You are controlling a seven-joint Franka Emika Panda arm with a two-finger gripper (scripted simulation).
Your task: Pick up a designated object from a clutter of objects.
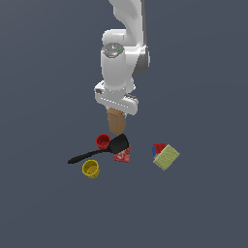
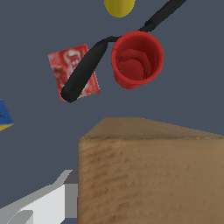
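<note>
The tall brown cardboard box (image 1: 116,124) hangs right under my gripper (image 1: 116,113), a little tilted, behind the rest of the clutter. In the wrist view the box (image 2: 153,175) fills the lower part of the picture. One light grey finger (image 2: 48,203) lies against its side; the other finger is hidden behind the box. The gripper is shut on the box. I cannot tell whether the box's bottom is off the ground.
A red cup (image 1: 102,141) (image 2: 136,59), a black spatula (image 1: 104,149) (image 2: 85,72) and a red patterned packet (image 1: 123,156) (image 2: 65,65) lie just in front of the box. A yellow cup (image 1: 90,168) (image 2: 119,6) stands nearer. A yellow-green block (image 1: 166,157) and a red-blue block (image 1: 158,148) lie to the exterior view's right.
</note>
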